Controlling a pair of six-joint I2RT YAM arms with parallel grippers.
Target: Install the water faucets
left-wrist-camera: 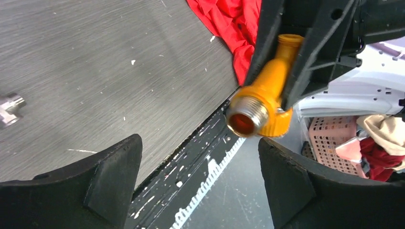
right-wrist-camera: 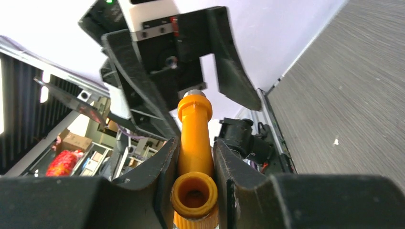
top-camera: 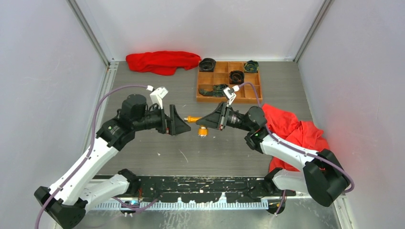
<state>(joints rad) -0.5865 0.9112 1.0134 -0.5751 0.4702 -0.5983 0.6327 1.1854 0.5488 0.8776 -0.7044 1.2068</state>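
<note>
My right gripper (top-camera: 206,122) is shut on the orange-yellow faucet (top-camera: 202,130) and holds it above the middle of the table. In the right wrist view the fingers clamp the faucet's body (right-wrist-camera: 195,138), and its threaded metal end points at the left gripper. In the left wrist view the faucet's threaded metal end (left-wrist-camera: 253,117) faces the camera. My left gripper (top-camera: 184,123) is open and empty, and its fingers (left-wrist-camera: 114,171) stand wide just short of the faucet. The silver faucet (left-wrist-camera: 9,109) lies on the table at the left edge of the left wrist view.
A brown compartment tray (top-camera: 216,78) with dark round rolled items stands at the back. A red cloth (top-camera: 162,61) lies at the back left and another (top-camera: 291,128) under the right arm. A black rail (top-camera: 200,183) runs along the near edge.
</note>
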